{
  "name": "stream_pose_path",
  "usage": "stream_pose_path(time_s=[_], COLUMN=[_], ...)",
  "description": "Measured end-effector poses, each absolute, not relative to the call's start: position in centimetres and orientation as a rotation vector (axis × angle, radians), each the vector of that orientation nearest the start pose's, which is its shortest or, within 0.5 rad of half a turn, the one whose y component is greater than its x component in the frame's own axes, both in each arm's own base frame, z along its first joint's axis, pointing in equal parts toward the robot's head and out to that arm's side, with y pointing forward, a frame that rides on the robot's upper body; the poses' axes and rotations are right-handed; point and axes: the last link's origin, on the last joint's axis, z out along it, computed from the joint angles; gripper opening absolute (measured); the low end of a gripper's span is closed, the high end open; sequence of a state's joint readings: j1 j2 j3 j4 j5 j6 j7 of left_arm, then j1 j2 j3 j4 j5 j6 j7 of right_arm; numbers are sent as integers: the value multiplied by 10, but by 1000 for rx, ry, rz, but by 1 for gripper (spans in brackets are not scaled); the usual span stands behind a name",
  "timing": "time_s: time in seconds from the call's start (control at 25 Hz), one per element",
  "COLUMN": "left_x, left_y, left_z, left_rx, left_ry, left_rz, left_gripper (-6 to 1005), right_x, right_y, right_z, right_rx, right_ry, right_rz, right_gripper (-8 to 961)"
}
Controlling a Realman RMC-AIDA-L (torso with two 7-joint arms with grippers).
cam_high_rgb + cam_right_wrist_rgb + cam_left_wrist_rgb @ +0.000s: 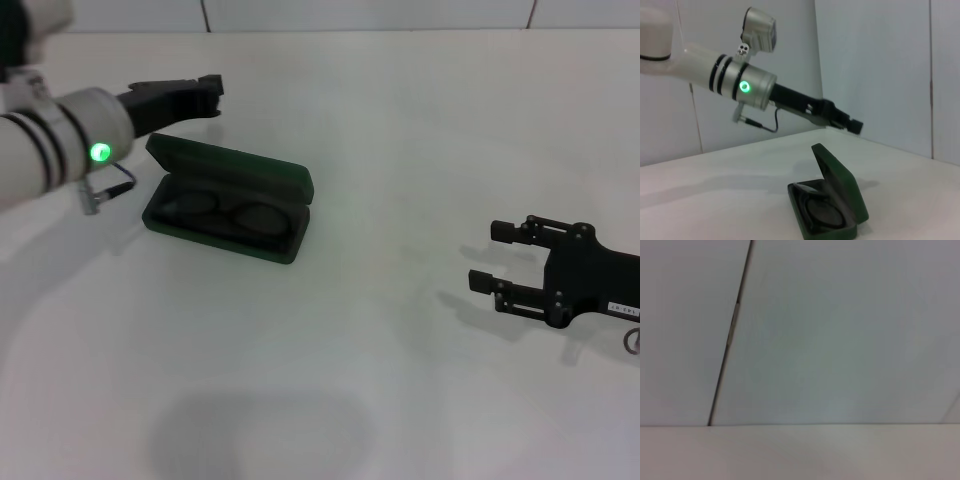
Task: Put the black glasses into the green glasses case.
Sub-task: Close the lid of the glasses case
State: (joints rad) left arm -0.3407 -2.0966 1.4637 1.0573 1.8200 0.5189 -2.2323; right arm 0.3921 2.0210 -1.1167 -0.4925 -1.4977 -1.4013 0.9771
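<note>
The green glasses case (240, 172) lies open on the white table, left of centre, with its lid standing up at the back. The black glasses (230, 213) lie folded inside it on the dark lining. The right wrist view also shows the case (842, 182) with the glasses (822, 211) in it. My left gripper (212, 96) hovers above and behind the case's left end, apart from it, shut and holding nothing; it also shows in the right wrist view (852, 124). My right gripper (484, 257) rests low at the right, open and empty, pointing toward the case.
The white table (380, 380) stretches around the case, and a white panelled wall (840, 330) stands behind it. The left wrist view shows only this wall and the table's far edge (800, 426).
</note>
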Motion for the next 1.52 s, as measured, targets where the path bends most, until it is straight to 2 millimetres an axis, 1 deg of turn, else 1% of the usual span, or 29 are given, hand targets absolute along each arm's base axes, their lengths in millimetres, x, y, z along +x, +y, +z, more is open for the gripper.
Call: stream_pose_path(time_s=[0.04, 0.12, 0.28, 0.44, 1.12, 1.52], left_x=[-240, -240, -244, -251, -254, -258], left_y=[391, 390, 387, 384, 378, 375], left_z=[-20, -28, -38, -40, -41, -41], left_rx=[-1996, -1966, -1938, -1923, -1980, -1998], left_ry=[-1060, -1034, -1014, -1011, -1021, -975], left_rz=[-514, -495, -466, -443, -421, -386], left_gripper=[5, 5, 5, 5, 6, 6], right_x=[286, 286, 286, 286, 285, 283], right_y=[302, 302, 302, 302, 304, 306], right_z=[-26, -25, -24, -23, -24, -24], right_rx=[-2636, -2636, -2636, -2638, -2637, -2638], right_ry=[351, 348, 343, 341, 337, 328], right_rz=[743, 742, 744, 744, 736, 738], right_gripper=[676, 676, 676, 676, 676, 676])
